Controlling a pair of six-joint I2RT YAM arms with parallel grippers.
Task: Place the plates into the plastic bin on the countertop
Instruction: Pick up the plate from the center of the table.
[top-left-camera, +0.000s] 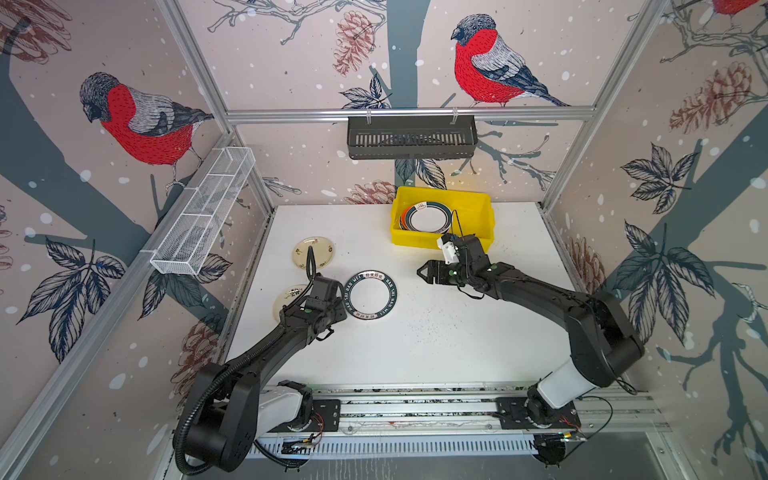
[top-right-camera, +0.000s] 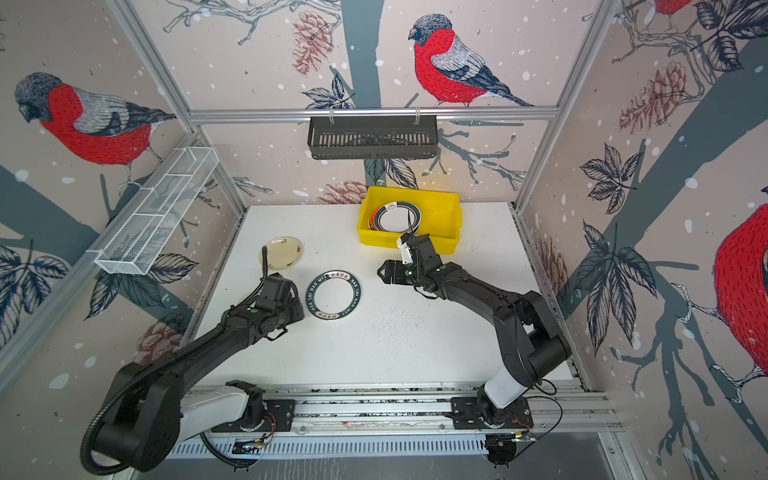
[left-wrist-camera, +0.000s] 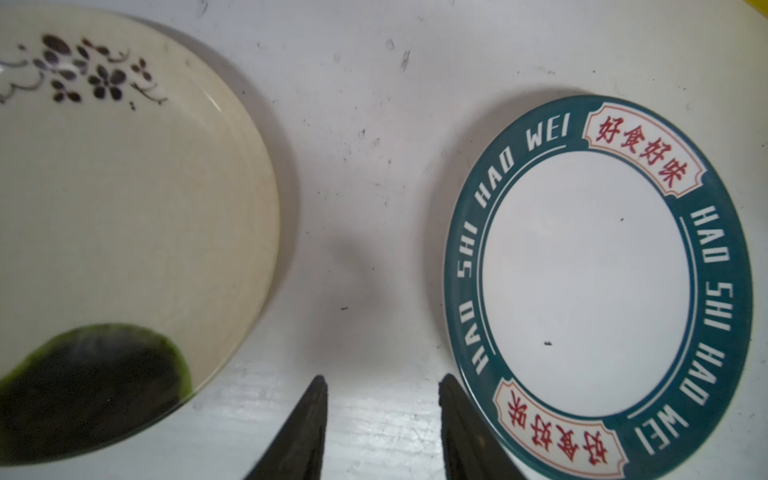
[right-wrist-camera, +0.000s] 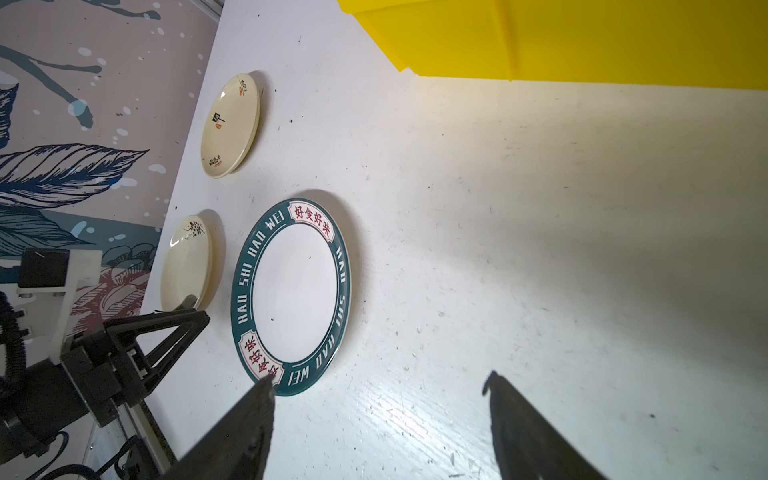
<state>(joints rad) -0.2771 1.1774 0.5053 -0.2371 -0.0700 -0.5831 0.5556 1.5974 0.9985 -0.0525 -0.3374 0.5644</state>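
Three plates lie on the white countertop (top-left-camera: 436, 332). A white plate with a dark green lettered rim (top-left-camera: 370, 295) (left-wrist-camera: 598, 286) (right-wrist-camera: 291, 295) sits in the middle. Two cream plates lie at the left, one further back (top-left-camera: 313, 252) (right-wrist-camera: 230, 124) and one nearer (left-wrist-camera: 124, 228) (right-wrist-camera: 187, 262) that my left arm partly covers in both top views. My left gripper (left-wrist-camera: 382, 380) is open over bare countertop between the nearer cream plate and the green-rimmed plate. My right gripper (top-left-camera: 422, 272) (right-wrist-camera: 379, 378) hangs open and empty in front of the yellow plastic bin (top-left-camera: 478, 199) (top-right-camera: 449, 199), which holds several stacked plates (top-left-camera: 426, 218).
A dark slotted basket (top-left-camera: 411, 137) hangs on the back rail. A white wire-mesh basket (top-left-camera: 203, 212) is fixed along the left wall. Aluminium rails (top-left-camera: 415, 399) edge the front, where both arm bases are mounted. Patterned walls close in the left, back and right sides.
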